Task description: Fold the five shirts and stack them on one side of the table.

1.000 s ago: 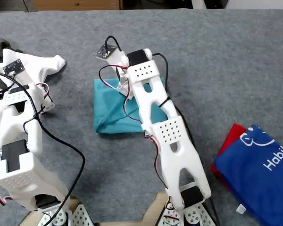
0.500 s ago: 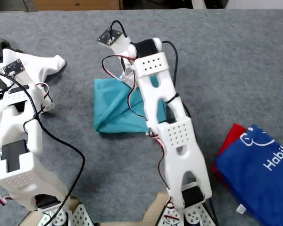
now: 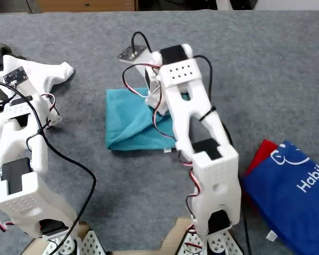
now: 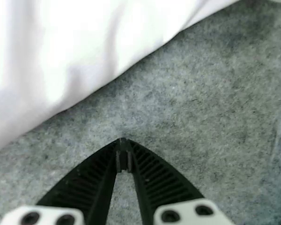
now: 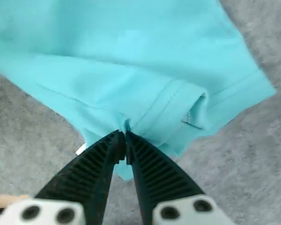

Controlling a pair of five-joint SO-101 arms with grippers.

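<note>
right gripper pinches the teal shirt, left gripper closed beside the white shirt

the right gripper [image 5: 125, 139] has its two black fingers pressed together on a fold of the teal shirt [image 5: 131, 56], close to a stitched hem, and the cloth gathers up toward the tips. in the high view the right arm [image 3: 202, 133] stretches from the near edge across this shirt, which lies near the middle of the grey table [image 3: 266, 69] as a rough square with one slanting fold over it. the arm covers the right part of the shirt, so the pinched place itself is hidden there

the left gripper [image 4: 123, 157] is closed too, its fingertips meet and nothing is between them. it is above bare table, near the edge of the white shirt [image 4: 61, 47]. if the tips touch the table, i cannot tell. in the high view the left arm [image 3: 21, 133] is at the left side, over this white shirt, which is spread out loose and not folded

a dark green garment [image 3: 0, 53] shows at the far left edge, touching the white shirt and partly under it

at the right side, near the front edge, a folded blue shirt [image 3: 292, 196] lies on top of a red shirt [image 3: 260, 154]; from the red one a strip along one side is visible. this pile is well apart from the teal shirt
</note>
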